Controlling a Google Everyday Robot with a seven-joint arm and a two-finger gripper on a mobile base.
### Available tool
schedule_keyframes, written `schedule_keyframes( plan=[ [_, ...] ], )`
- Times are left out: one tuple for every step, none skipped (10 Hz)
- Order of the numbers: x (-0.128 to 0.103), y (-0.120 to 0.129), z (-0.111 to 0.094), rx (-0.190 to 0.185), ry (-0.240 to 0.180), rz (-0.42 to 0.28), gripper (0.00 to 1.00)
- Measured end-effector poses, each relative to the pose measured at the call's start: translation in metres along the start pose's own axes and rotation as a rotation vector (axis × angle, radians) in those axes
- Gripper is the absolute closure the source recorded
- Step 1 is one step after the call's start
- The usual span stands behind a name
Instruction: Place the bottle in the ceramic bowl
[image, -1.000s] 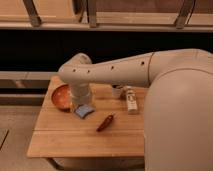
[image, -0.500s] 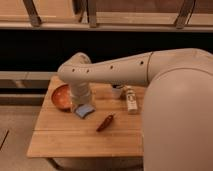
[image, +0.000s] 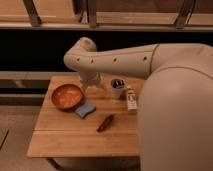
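The pale cream bottle (image: 131, 98) lies on its side on the wooden table (image: 70, 137), at the right, close to my arm's body. The reddish-orange ceramic bowl (image: 67, 96) sits at the table's left and looks empty. My gripper (image: 88, 86) hangs at the end of the white arm over the table's back middle. It is just right of the bowl's far rim and well left of the bottle, and it holds nothing that I can see.
A short white cup (image: 118, 86) with a dark inside stands just left of the bottle. A blue sponge (image: 86, 109) lies next to the bowl's right front. A dark red, elongated object (image: 105, 122) lies in the table's middle front. A dark shelf runs behind the table.
The arm's end has pulled back and up from over the blue sponge, which now shows fully. Bottle, bowl and cup have not moved.
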Motion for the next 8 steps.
schedule_keyframes(
  plan=[
    [-0.013, -0.019, -0.01, -0.015, -0.059, 0.044, 0.35],
    [-0.018, -0.026, -0.013, -0.023, -0.085, 0.061, 0.35],
    [-0.021, -0.028, -0.016, -0.032, -0.1, 0.068, 0.35],
    [-0.021, -0.026, -0.016, -0.033, -0.099, 0.065, 0.35],
    [-0.02, -0.022, -0.016, -0.036, -0.098, 0.059, 0.35],
    [-0.016, -0.023, -0.013, -0.023, -0.092, 0.055, 0.35],
    [-0.008, -0.018, -0.009, -0.016, -0.081, 0.044, 0.35],
    [0.003, -0.027, -0.005, -0.005, -0.062, 0.059, 0.35]
  ],
)
